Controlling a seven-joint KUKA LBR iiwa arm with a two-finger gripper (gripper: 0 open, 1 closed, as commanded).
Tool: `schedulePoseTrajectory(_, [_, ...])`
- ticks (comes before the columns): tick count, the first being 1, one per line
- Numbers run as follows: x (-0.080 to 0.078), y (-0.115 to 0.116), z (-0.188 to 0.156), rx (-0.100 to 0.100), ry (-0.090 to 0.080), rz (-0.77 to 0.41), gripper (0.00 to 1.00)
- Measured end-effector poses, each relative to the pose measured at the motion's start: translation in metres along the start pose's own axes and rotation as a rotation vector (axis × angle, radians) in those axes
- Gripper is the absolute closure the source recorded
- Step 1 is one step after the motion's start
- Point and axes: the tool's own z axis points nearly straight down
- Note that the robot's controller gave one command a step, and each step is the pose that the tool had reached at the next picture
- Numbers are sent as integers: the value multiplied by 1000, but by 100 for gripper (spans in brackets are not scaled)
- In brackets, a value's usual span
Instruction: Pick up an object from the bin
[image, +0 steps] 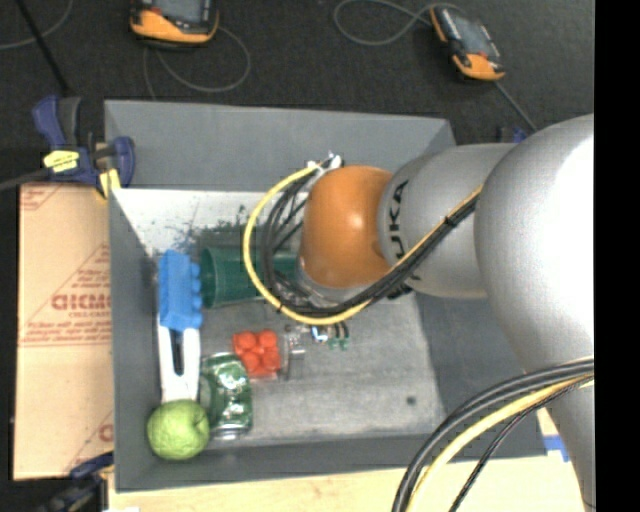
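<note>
Camera view looks straight down into the grey metal bin (400, 385), and the thing to watch is the small orange-red studded plastic block (258, 353) lying flat on the bin floor. Every place from here on is called off that block.

Just to its right, and a touch toward the back wall, the claw (300, 338) hangs low over the floor. It is tucked beneath the arm's rounded orange wrist cover (340, 240), with yellow and black cables (262, 250) looping round it. Is the claw released or clenched? I cannot tell, because the cover and cables hide too much of it. The block sits close beside the claw, and whether the two touch I cannot tell either.

Up and to the left of the block, a dark green plastic cup (225, 275) lies on its side, its right end running under the wrist cover. Further left of the block, a blue studded plastic brick (180, 290) sits at the top of a long white plastic piece (178, 365), and the pair runs along the bin's left wall.

Below the block and slightly left, very near it, lies a crumpled green-and-silver container (228, 395). Beyond that, still lower and further left, a round bright green apple (178, 430) rests in the corner, touching the container.
</note>
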Motion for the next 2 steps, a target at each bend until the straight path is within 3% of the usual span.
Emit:
schedulePoseTrajectory(1, [7,16,19,2,1,-89,0])
schedulePoseTrajectory(2, [1,17,25,-1,-1,5,100])
